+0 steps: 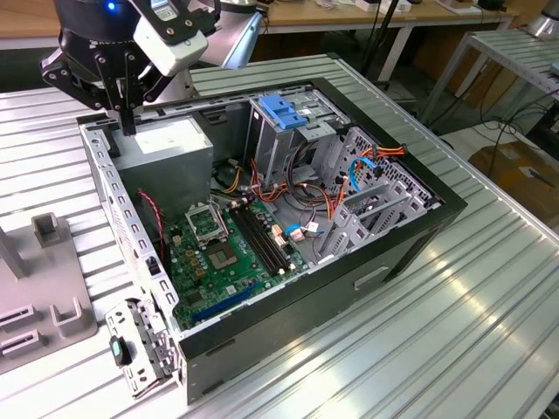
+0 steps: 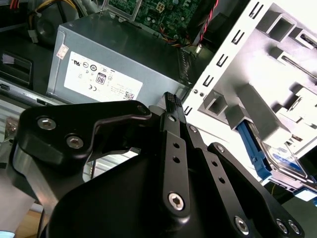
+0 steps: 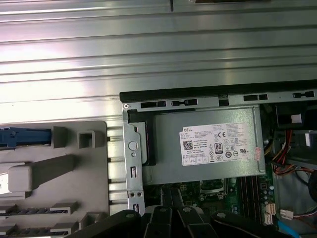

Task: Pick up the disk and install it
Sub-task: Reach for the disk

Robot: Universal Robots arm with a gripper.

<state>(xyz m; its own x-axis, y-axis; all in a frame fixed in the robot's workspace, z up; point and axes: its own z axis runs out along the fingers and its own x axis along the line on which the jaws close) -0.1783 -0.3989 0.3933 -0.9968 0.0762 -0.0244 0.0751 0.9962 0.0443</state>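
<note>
Catching the disk [image 2: 286,162] nearby, the second wrist view shows the end effector [image 2: 170,99] closed together, empty.

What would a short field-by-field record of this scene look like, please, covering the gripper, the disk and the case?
Gripper: gripper shut and empty, over the case edge by the power supply box
Disk: disk on the grey fixture outside the computer case, not held
Drive cage: drive cage upright inside the case, blue latch on top
Status: disk not yet picked up
</note>
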